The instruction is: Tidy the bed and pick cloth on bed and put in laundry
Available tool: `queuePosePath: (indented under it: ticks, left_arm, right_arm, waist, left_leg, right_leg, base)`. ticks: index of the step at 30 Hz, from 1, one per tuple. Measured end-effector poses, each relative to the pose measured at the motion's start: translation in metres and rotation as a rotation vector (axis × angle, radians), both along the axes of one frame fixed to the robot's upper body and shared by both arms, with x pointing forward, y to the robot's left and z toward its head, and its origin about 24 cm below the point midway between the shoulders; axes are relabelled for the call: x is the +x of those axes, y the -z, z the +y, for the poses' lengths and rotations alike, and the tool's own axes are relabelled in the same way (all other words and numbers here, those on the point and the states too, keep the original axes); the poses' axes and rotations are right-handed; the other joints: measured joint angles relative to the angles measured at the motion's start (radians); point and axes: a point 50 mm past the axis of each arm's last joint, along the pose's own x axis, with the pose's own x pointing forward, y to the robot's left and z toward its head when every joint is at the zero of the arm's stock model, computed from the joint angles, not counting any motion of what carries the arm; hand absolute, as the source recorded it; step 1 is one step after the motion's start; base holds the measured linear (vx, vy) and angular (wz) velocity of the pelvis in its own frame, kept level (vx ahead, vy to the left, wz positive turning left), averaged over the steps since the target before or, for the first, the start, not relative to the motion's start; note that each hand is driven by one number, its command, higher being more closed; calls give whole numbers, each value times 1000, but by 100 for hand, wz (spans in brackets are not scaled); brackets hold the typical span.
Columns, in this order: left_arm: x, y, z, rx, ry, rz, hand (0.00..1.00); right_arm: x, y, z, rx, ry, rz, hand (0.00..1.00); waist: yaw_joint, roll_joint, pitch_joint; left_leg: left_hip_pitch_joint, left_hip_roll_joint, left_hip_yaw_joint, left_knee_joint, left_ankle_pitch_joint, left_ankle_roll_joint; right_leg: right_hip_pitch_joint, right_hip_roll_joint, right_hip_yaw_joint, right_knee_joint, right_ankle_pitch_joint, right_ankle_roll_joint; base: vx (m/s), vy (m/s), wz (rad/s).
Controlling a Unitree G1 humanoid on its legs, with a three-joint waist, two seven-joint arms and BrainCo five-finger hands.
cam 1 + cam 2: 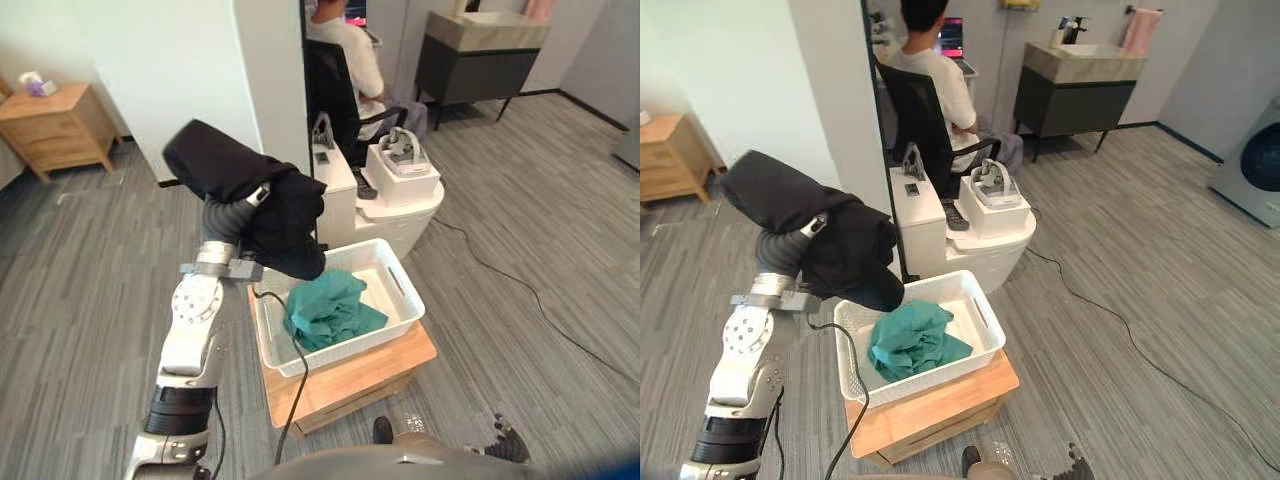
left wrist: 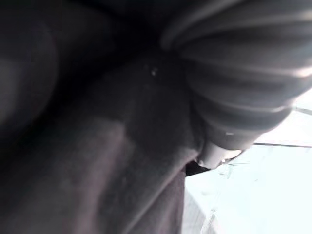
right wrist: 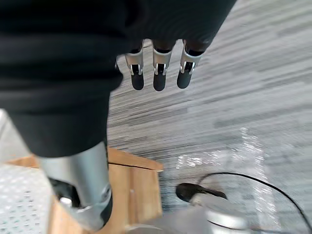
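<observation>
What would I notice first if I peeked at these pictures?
Probably the black cloth draped over the robot's raised left arm, hanging just above the white basket. Next comes the green cloth crumpled inside that basket, which sits on a low wooden stand. Farther back, a person sits in a black chair.

The black cloth [image 1: 225, 165] over my arm looks matt and soft, the white basket [image 1: 408, 295] smooth perforated plastic, its stand [image 1: 380, 372] pale grained wood.
</observation>
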Motion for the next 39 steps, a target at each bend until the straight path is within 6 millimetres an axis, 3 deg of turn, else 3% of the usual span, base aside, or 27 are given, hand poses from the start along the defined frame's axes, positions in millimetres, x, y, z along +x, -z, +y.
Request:
queuePosePath:
  ticks: [2, 8, 13, 18, 21, 26, 32, 33, 39]
  left_arm:
    - [12, 8, -6, 39, 26, 64, 100]
    - [36, 14, -6, 159, 58, 150, 100]
    - [60, 9, -14, 274, 82, 181, 100]
    - [76, 18, -33, 392, 142, 244, 100]
    - [77, 30, -41, 405, 189, 303, 100]
    - [60, 72, -67, 400, 285, 424, 100]
    - [49, 108, -66, 477, 186, 551, 100]
    - [50, 110, -64, 474, 157, 560, 0]
    - [55, 111, -44, 432, -9, 578, 0]
  right_arm:
    - [-11, 4, 3, 21, 13, 20, 0]
    - [-10, 7, 8, 89, 64, -15, 0]
    - [16, 6, 13, 150, 108, -104, 0]
    - [59, -3, 15, 184, 103, -240, 0]
    - [77, -9, 17, 189, 86, -297, 0]
    - [90, -11, 25, 229, 110, -337, 0]
    - [100, -13, 26, 236, 109, -353, 0]
    - [100, -13, 25, 235, 109, -356, 0]
    - [102, -14, 25, 238, 117, -361, 0]
  waist:
    - [-9, -5, 2]
    - [-32, -23, 23]
    - [-42, -38, 113]
    - [-65, -14, 214]
    - [-69, 4, 255]
    - [-68, 30, 301]
    - [-65, 39, 310]
    - [-65, 43, 314]
    - [-60, 43, 316]
  left_leg:
    - [-3, -2, 7, -4, 1, -1]
    - [-56, -5, 37, 10, 1, 0]
    - [-151, 10, 54, 107, -35, 15]
    - [-255, 50, 64, 254, -112, 22]
    - [-294, 67, 82, 312, -144, 27]
    - [-313, 85, 85, 363, -180, 33]
    - [-338, 93, 83, 404, -203, 39]
    - [-346, 95, 81, 414, -209, 41]
    - [-373, 96, 78, 428, -212, 46]
  right_leg:
    - [-9, 1, 6, 0, 1, 0]
    - [-78, 4, 45, 0, 15, -1]
    - [-156, -2, 69, 5, 45, -3]
    - [-227, -1, 97, 27, 52, 6]
    - [-260, 1, 113, 36, 55, 11]
    - [-266, 4, 114, 42, 51, 17]
    - [-280, -3, 113, 52, 48, 21]
    - [-284, -5, 112, 53, 48, 21]
    - [-308, -9, 108, 63, 48, 21]
  base:
    - [-9, -5, -11]
    - [1, -13, -20]
    - [-10, -30, -16]
    - [-26, -10, -14]
    - [-20, 0, -21]
    - [-4, 0, -4]
    - [-39, -19, 1]
    - [-51, -18, 3]
    - [-14, -18, 0]
